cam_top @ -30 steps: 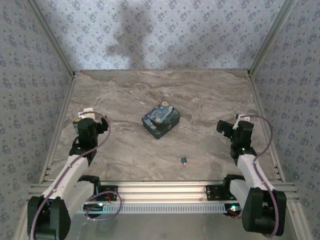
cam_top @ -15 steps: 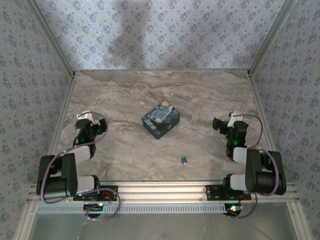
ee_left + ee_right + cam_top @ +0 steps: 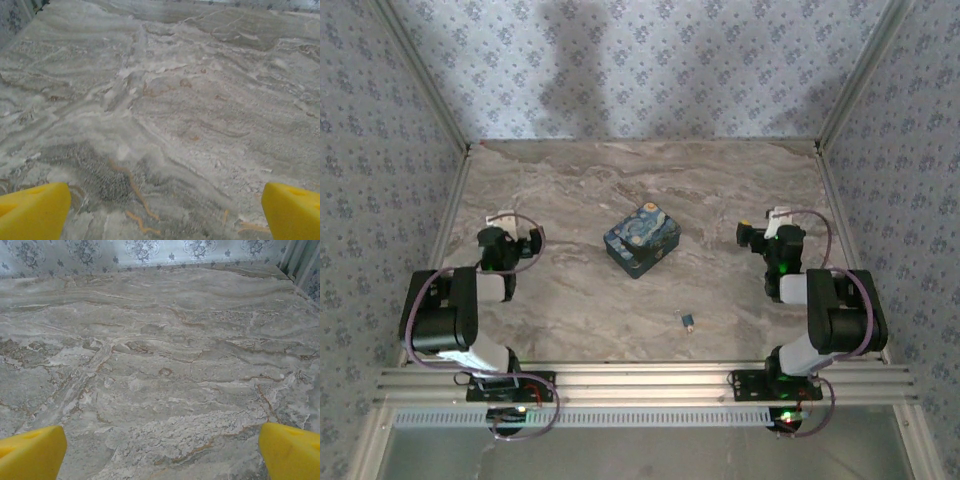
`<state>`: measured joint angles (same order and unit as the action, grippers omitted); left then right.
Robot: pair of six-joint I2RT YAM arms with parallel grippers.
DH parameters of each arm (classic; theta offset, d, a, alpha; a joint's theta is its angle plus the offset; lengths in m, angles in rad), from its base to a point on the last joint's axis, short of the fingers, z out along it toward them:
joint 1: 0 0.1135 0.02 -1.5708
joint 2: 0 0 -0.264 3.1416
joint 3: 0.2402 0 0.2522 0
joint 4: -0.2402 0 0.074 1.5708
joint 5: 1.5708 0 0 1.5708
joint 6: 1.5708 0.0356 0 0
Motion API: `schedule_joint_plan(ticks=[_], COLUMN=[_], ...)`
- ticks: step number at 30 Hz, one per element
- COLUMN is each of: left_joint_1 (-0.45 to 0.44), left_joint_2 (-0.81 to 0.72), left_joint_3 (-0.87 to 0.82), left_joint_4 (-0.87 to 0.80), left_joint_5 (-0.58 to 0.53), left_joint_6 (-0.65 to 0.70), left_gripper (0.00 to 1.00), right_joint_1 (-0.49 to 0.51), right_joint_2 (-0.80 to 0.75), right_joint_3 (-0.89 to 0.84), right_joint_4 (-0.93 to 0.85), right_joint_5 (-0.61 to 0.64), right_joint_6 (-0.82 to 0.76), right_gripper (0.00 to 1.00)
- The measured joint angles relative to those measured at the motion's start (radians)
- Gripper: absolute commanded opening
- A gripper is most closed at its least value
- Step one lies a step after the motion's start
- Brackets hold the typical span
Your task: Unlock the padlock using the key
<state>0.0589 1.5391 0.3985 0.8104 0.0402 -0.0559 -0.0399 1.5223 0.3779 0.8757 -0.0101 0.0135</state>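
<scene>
right end effector gaping, padlock well apart, leftward

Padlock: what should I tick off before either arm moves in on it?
1. Padlock in plain sight, nothing lying on it: ok.
2. Key located: cannot tell; too small to make out in the top view.
3. Left hand open and empty: ok.
4. Right hand open and empty: ok.
5. Painted box stands apart from the padlock: ok.
</scene>
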Motion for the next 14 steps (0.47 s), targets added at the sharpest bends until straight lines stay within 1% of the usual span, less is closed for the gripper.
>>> schedule_joint_plan(ticks=[5,14], left_joint_1=[-0.01,-0.016], left_joint_2=[0.0,0.0], left_joint_3=[0.001,0.001], left_joint_4=[-0.005,-0.006], left_joint_5=[-0.007,-0.007], left_joint_6=[0.012,0.015], left_gripper=[0.98,0.98], right_joint_1=[0.003,0.005], right_joint_2=[0.0,0.0], right_joint_3=[0.0,0.0], right_joint_4=[-0.033,-0.035], right_joint_5=[0.019,0.026], right_joint_6=[-0.011,-0.015], right_gripper=[1.0,1.0])
